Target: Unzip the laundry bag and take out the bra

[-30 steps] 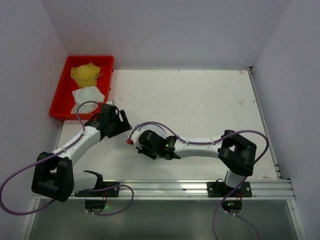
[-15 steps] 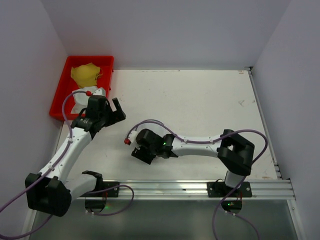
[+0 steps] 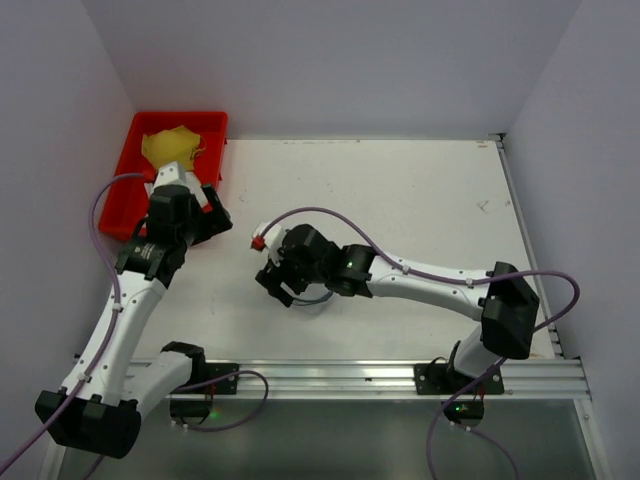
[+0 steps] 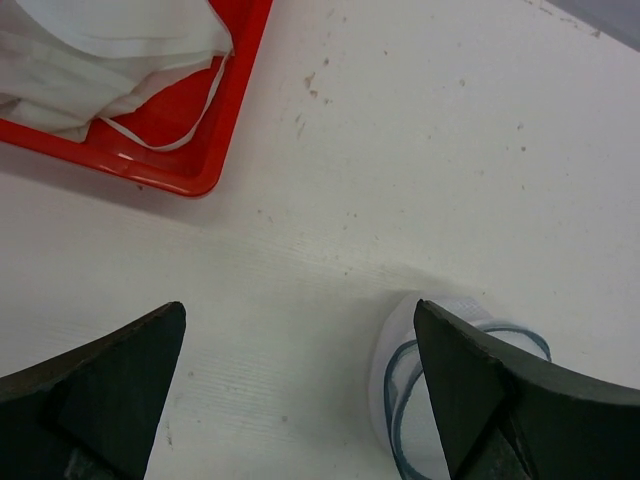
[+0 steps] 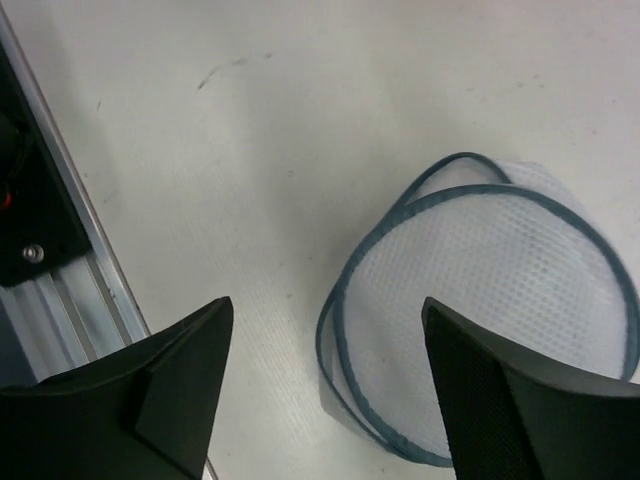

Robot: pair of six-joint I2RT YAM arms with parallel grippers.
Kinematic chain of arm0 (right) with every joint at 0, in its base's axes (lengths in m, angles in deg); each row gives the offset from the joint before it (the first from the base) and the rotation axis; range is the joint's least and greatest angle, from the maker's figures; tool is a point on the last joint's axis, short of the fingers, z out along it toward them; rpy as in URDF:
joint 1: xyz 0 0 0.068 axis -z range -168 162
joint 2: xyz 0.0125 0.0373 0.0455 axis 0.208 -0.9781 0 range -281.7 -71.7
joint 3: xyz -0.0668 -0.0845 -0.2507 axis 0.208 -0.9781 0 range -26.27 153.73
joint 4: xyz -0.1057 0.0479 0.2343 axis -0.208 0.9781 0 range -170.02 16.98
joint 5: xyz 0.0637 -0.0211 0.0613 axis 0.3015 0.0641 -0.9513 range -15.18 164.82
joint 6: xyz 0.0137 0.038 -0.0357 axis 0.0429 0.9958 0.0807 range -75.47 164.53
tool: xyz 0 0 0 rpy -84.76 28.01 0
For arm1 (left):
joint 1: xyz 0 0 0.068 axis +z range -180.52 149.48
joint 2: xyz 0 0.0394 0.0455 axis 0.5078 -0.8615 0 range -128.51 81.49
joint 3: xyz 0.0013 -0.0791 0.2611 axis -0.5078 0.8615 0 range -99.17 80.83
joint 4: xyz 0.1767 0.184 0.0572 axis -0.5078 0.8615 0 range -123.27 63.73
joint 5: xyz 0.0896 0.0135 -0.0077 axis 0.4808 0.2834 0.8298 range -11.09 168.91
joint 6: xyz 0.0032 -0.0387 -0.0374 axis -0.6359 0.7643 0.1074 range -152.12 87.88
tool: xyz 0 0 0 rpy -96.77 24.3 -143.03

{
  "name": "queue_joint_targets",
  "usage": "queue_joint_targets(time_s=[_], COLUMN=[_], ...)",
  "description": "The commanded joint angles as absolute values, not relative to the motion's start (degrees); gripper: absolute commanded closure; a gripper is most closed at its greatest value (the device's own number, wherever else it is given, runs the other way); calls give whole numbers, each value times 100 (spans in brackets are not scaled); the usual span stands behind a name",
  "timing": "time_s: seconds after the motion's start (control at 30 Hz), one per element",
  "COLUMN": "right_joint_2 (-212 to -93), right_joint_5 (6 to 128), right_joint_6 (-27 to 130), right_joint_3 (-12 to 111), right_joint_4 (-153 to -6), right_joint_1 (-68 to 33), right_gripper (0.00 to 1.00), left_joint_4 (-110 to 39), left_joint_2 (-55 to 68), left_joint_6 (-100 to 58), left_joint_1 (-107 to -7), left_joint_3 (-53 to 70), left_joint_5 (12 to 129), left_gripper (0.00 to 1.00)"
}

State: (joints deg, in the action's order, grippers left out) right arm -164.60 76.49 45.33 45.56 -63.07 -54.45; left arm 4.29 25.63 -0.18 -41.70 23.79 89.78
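Observation:
The laundry bag (image 5: 500, 330) lies squashed flat on the white table, white mesh with blue-grey rims. My right gripper (image 5: 328, 305) hovers open above its left edge and holds nothing. In the top view only a sliver of the laundry bag (image 3: 318, 299) shows under the right gripper (image 3: 278, 285). My left gripper (image 4: 300, 320) is open and empty above bare table, with the laundry bag (image 4: 440, 370) by its right finger. A white garment with a thin strap (image 4: 100, 50), seemingly the bra, lies in the red tray (image 4: 150, 170). The left gripper (image 3: 212, 215) sits at the tray's near right corner.
The red tray (image 3: 180, 116) stands at the far left and also holds a yellow cloth (image 3: 178, 148). An aluminium rail (image 5: 60, 270) runs along the table's near edge. White walls close in the left, back and right sides.
My right gripper has opened and its arm has lifted up off the bag. The left arm has risen and swung back towards the red tray, its jaws spreading fully.

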Motion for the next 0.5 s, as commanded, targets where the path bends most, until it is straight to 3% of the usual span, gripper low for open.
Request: queue_joint_targets(time_s=[0.0,0.17,0.33,0.47], right_joint_2=[-16109,-15319,-14002,-12657], right_joint_5=[7379,7402,7763,8515], right_joint_6=[5076,5753,6315,6351], right_joint_3=[4957,4871,4440,4114], right_joint_4=[-6131,-5990,-5691,-5306], right_joint_1=[-4778,-3284,-1696,-1006], right_gripper=[19,1,1,1], left_joint_4=[435,365,610,1004], left_joint_2=[2805,3094,3725,4342], left_joint_6=[-267,-522,-794,-1006], left_joint_1=[-4080,-4063,-4063,-4063], left_joint_3=[2045,2018,2001,1852], left_joint_5=[9331,9402,9508,9201], left_gripper=[0,0,0,0])
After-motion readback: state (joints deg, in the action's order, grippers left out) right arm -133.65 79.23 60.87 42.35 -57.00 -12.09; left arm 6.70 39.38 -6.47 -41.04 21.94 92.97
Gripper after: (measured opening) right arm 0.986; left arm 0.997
